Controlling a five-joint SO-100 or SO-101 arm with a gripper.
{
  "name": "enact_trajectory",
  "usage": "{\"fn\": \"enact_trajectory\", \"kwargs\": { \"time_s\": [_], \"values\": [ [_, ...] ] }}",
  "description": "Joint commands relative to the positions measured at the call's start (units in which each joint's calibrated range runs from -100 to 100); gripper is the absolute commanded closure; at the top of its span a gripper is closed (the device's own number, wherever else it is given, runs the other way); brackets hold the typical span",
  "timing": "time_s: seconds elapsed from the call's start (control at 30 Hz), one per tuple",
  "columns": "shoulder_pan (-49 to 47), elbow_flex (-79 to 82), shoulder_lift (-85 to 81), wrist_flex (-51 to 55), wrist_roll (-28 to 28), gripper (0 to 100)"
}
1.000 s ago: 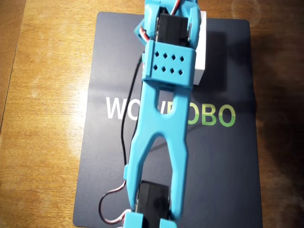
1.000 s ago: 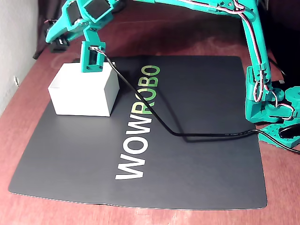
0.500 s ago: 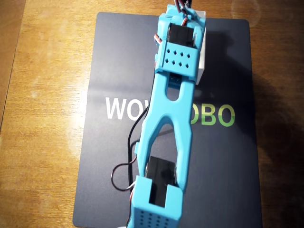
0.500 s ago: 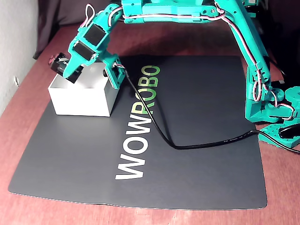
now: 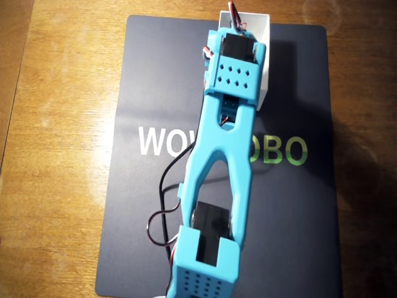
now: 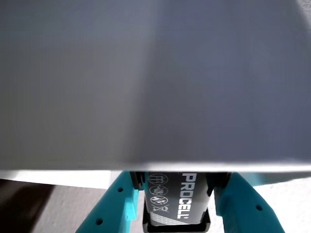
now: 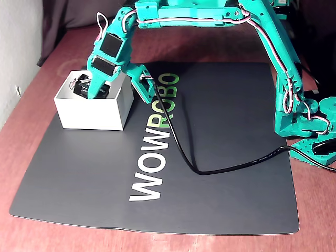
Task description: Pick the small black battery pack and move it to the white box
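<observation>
The white box (image 7: 89,113) stands at the left end of the dark mat; in the overhead view (image 5: 265,37) the arm covers most of it. My teal gripper (image 7: 97,90) reaches down inside the box. In the wrist view my gripper (image 6: 177,211) is shut on the black battery pack (image 6: 177,199), marked PROCELL, with one finger (image 6: 114,204) on each side. The box's outer wall (image 6: 146,82) fills most of the wrist view close ahead. The pack shows as a dark shape inside the box in the fixed view (image 7: 81,86). The gripper is hidden under the arm in the overhead view.
A dark mat (image 7: 220,157) with WOWROBO lettering covers the wooden table (image 5: 56,124). A black cable (image 7: 178,149) runs across the mat from the wrist to the arm's base (image 7: 304,121) at the right in the fixed view.
</observation>
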Motion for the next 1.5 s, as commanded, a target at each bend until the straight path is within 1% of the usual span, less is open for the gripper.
{"fn": "enact_trajectory", "kwargs": {
  "time_s": [0.0,0.83,1.03,1.4,1.47],
  "values": [
    [1.1,-3.1,-1.3,0.4,0.1,90],
    [1.1,-3.2,2.2,-0.2,0.1,90],
    [1.1,-3.4,2.2,-0.3,0.1,81],
    [0.3,-4.8,-0.1,-0.3,0.0,81],
    [0.0,-4.8,-2.3,-0.3,-1.5,81]
  ]
}}
